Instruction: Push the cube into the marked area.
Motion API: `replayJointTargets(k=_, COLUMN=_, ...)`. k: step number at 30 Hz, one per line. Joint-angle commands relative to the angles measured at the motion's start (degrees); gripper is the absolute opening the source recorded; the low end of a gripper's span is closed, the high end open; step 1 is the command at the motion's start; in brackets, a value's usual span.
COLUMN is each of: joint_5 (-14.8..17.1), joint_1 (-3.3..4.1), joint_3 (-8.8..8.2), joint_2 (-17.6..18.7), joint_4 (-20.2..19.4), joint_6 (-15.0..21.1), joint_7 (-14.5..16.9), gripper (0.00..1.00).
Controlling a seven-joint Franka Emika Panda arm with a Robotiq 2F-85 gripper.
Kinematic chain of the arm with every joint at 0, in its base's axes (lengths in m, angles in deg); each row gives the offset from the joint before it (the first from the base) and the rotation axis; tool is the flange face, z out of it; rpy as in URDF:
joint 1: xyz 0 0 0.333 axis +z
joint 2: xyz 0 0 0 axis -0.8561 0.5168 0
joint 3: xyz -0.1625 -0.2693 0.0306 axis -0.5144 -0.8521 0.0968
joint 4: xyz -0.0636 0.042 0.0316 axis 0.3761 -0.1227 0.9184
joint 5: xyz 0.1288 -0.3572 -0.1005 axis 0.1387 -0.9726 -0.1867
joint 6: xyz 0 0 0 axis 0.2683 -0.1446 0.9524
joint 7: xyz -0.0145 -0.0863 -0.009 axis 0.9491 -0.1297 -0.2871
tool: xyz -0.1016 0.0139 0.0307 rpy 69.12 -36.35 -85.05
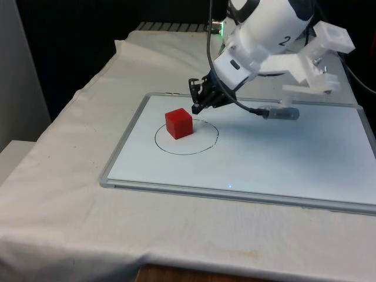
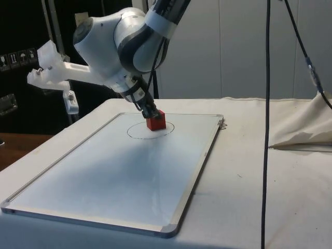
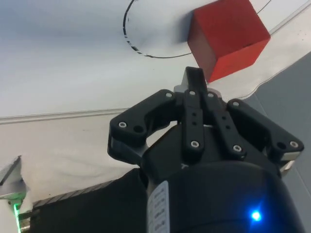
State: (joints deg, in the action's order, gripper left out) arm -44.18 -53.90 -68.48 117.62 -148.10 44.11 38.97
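A black two-finger gripper (image 1: 197, 106) is hanging low over a white board (image 1: 282, 158), its fingers (image 3: 193, 85) pressed together with no gap showing between them and nothing held. In the wrist view the closed tips are sitting just beside one face of a red cube (image 3: 228, 34); whether they are actually touching it cannot be told. In the side view the gripper (image 2: 151, 113) is overlapping the cube (image 2: 155, 121), with the white arm (image 2: 122, 44) slanting down to it from above.

The cube (image 1: 178, 123) is sitting flat on the board, upright on one face and turned so that one vertical edge is facing the front camera. It has no long axis, its sides looking equal. It is lying inside a thin black circle (image 1: 205, 148) drawn on the board, in the part of the ring towards the front view's left, close to the line. The gripper is standing at the cube's far side, towards the front view's right.

The board, framed in pale metal, is resting on a white cloth (image 1: 70, 176) covering the table. A black cable (image 2: 267, 104) is hanging down in the side view, well apart from the board.
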Motion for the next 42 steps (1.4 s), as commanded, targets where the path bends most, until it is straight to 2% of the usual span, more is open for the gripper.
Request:
replayJointTargets(k=1, joint_5=0.6, joint_1=-0.17, joint_3=0.17, joint_2=-0.4, joint_4=-0.2, joint_6=0.5, joint_7=-0.3, gripper=0.0)
replayJointTargets(k=5, joint_5=1.7, joint_1=-0.23, joint_3=0.17, joint_2=-0.7, joint_4=-0.2, joint_6=0.9, joint_7=-1.2, gripper=0.0)
replayJointTargets(k=6, joint_5=1.4, joint_1=0.0, joint_3=0.0, joint_2=-0.5, joint_4=0.0, joint_6=0.4, joint_7=-1.1, gripper=0.0)
replayJointTargets(k=7, joint_5=2.0, joint_1=-0.23, joint_3=0.17, joint_2=-0.7, joint_4=-0.2, joint_6=1.1, joint_7=-1.4, gripper=0.0)
replayJointTargets(k=14, joint_5=4.0, joint_1=-0.29, joint_3=0.23, joint_2=-0.7, joint_4=-0.1, joint_6=2.5, joint_7=-2.2, gripper=0.0)
replayJointTargets(k=15, joint_5=3.7, joint_1=0.0, joint_3=-0.06, joint_2=-0.6, joint_4=0.0, joint_6=2.1, joint_7=-2.2, gripper=0.0)
replayJointTargets(k=16, joint_5=4.2, joint_1=-0.29, joint_3=0.17, joint_2=-0.7, joint_4=-0.1, joint_6=2.8, joint_7=-2.3, gripper=0.0)
replayJointTargets(k=21, joint_5=5.8, joint_1=-0.34, joint_3=0.17, joint_2=-0.5, joint_4=0.2, joint_6=4.2, joint_7=-2.6, gripper=0.0)
replayJointTargets(k=25, joint_5=6.9, joint_1=-0.34, joint_3=0.17, joint_2=-0.3, joint_4=0.5, joint_6=5.3, joint_7=-2.6, gripper=0.0)
replayJointTargets(k=26, joint_5=6.3, joint_1=-0.06, joint_3=-0.06, joint_2=-0.6, joint_4=0.2, joint_6=4.8, joint_7=-2.7, gripper=0.0)
replayJointTargets(k=27, joint_5=7.2, joint_1=-0.34, joint_3=0.17, joint_2=-0.3, joint_4=0.5, joint_6=5.6, joint_7=-2.6, gripper=0.0)
replayJointTargets(k=29, joint_5=8.0, joint_1=-0.4, joint_3=0.17, joint_2=-0.2, joint_4=0.7, joint_6=6.3, joint_7=-2.6, gripper=0.0)
replayJointTargets(k=36, joint_5=9.8, joint_1=-0.4, joint_3=0.23, joint_2=0.3, joint_4=1.6, joint_6=8.0, joint_7=-2.5, gripper=0.0)
replayJointTargets(k=37, joint_5=9.2, joint_1=-0.11, joint_3=-0.11, joint_2=0.1, joint_4=1.2, joint_6=7.8, joint_7=-2.7, gripper=0.0)
replayJointTargets(k=38, joint_5=10.3, joint_1=-0.4, joint_3=0.23, joint_2=0.5, joint_4=1.9, joint_6=8.4, joint_7=-2.5, gripper=0.0)
replayJointTargets(k=42, joint_5=11.2, joint_1=-0.4, joint_3=0.17, joint_2=0.8, joint_4=2.6, joint_6=9.1, joint_7=-2.5, gripper=0.0)
